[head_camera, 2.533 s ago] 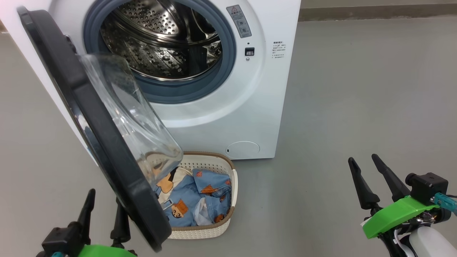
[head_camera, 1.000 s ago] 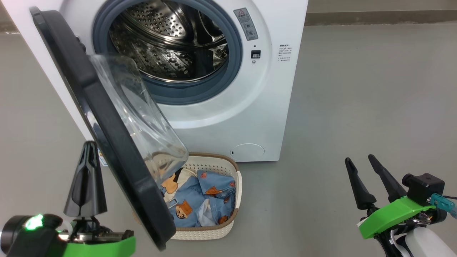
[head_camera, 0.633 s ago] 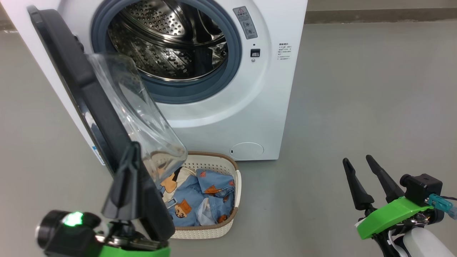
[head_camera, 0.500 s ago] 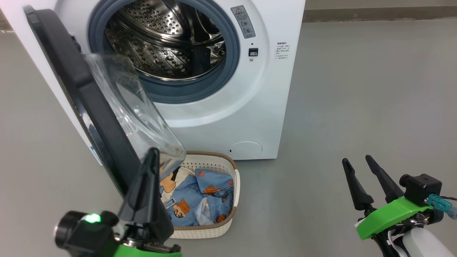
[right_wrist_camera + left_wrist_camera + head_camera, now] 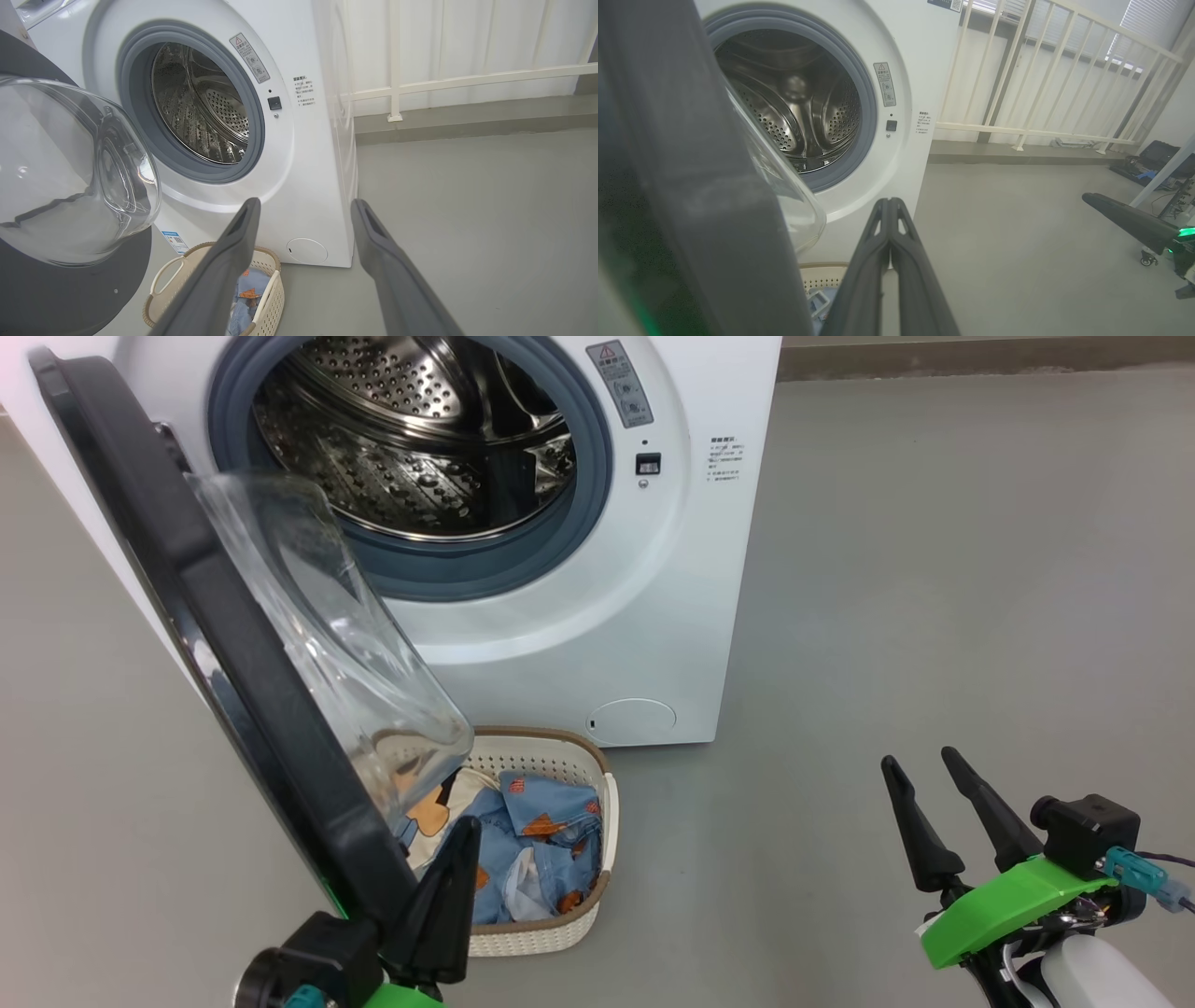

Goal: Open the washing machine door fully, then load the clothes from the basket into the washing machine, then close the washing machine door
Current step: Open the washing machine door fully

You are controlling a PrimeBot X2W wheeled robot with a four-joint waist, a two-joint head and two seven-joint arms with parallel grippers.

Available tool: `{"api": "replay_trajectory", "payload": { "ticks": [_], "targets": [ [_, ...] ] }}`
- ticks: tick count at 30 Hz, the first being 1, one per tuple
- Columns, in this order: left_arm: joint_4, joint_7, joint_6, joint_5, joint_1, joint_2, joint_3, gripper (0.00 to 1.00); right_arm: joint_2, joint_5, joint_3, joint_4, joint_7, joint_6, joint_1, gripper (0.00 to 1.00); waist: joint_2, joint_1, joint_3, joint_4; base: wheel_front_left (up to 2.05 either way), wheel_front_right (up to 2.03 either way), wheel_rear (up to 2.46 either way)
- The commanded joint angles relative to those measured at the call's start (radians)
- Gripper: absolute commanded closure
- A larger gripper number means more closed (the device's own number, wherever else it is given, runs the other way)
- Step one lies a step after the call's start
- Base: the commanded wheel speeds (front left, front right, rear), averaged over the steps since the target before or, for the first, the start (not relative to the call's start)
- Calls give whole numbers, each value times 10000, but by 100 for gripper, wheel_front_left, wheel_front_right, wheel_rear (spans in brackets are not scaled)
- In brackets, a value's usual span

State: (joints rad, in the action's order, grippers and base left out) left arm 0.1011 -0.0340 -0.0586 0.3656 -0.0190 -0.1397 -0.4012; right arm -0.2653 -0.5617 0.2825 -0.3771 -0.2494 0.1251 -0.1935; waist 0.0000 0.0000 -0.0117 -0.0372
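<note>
Clothes (image 5: pixel 546 807) in basket (image 5: pixel 560 935), door (image 5: pixel 233 672) open

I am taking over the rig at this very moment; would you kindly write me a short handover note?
Left gripper: fingers shut, holding nothing, beside the lower edge of the washing machine door; contact unclear.
Right gripper: open, empty, off to the right above the floor.
The door is swung out from the washing machine and overhangs the basket, which sits on the floor in front of it.
The clothes are in the basket; the drum is empty.
Done: door unlatched and opened.
Left: probably push it wider, load the clothes, close the door.
</note>
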Motion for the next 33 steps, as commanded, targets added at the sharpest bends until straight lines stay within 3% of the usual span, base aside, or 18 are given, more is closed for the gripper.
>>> {"api": "replay_trajectory", "payload": {
  "ticks": [1,18,33],
  "targets": [
    [-23,-49,52,105,-378,-4,297,100,-80,4,151,197,-124,56,-116,0,0,0,-10,14,0,0,0],
    [-2101,-731,-17,691,-928,305,675,100,-92,-87,319,37,-124,56,-148,0,0,0,16,-10,0,0,0],
    [-2011,-790,-351,931,-594,-91,1179,100,12,-142,295,-120,-124,56,-52,0,0,0,161,-808,0,0,0]
  ]
}}
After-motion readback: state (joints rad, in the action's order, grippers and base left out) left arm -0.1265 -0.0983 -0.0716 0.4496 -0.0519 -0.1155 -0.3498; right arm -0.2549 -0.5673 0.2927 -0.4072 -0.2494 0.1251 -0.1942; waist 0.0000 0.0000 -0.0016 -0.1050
